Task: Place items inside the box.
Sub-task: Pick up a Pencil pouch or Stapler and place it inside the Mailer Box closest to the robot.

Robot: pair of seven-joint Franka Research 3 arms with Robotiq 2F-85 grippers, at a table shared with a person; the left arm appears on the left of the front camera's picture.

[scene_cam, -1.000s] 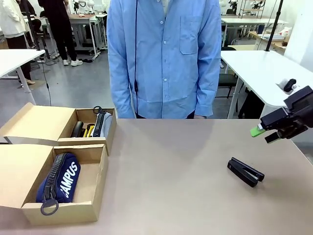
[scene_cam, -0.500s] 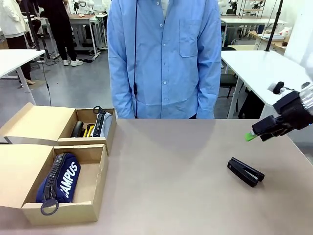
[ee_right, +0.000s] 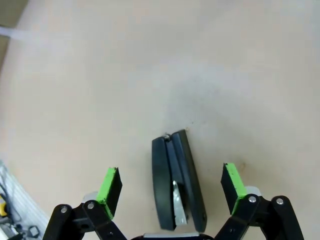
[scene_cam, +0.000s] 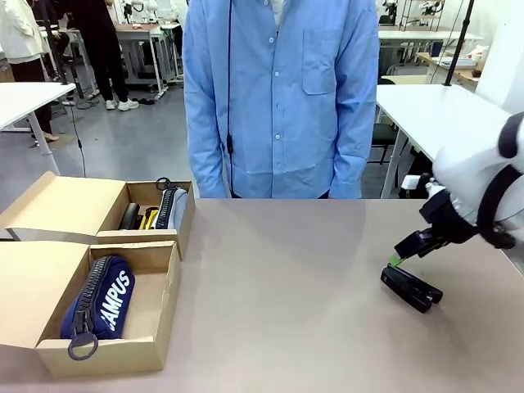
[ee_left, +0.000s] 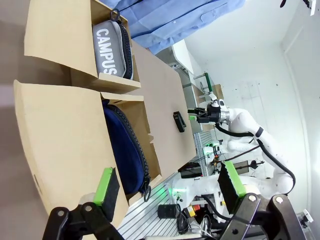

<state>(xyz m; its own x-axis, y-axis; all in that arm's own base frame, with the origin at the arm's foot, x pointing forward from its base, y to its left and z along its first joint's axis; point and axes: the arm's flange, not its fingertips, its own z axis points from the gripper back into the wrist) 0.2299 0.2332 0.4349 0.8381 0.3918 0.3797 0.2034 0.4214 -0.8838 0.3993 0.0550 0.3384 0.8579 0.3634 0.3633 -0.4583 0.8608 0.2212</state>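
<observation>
Seems well along, judging by the boxes at 8 to 9 o'clock of the front view: packed in the near box (scene_cam: 155, 344), a navy pouch (scene_cam: 102, 304); in the far box (scene_cam: 184, 225), a grey pouch (scene_cam: 173, 205), a yellow knife (scene_cam: 148, 218) and a black item (scene_cam: 129, 216) beside it. Not yet boxed, out on the table (scene_cam: 286, 311) at 4 o'clock and well apart from both boxes: the stapler (scene_cam: 411, 287). Poised just over it, the right claw (scene_cam: 401, 255), spread wide and empty, pads (ee_right: 114, 185) flanking the stapler at 9 and 3 o'clock in the wrist view without touching. Likewise wide open and holding nothing, the left claw (ee_left: 168, 183), near the boxes. Left to do, probably: closing on the stapler, carrying it across, setting it in a box.
</observation>
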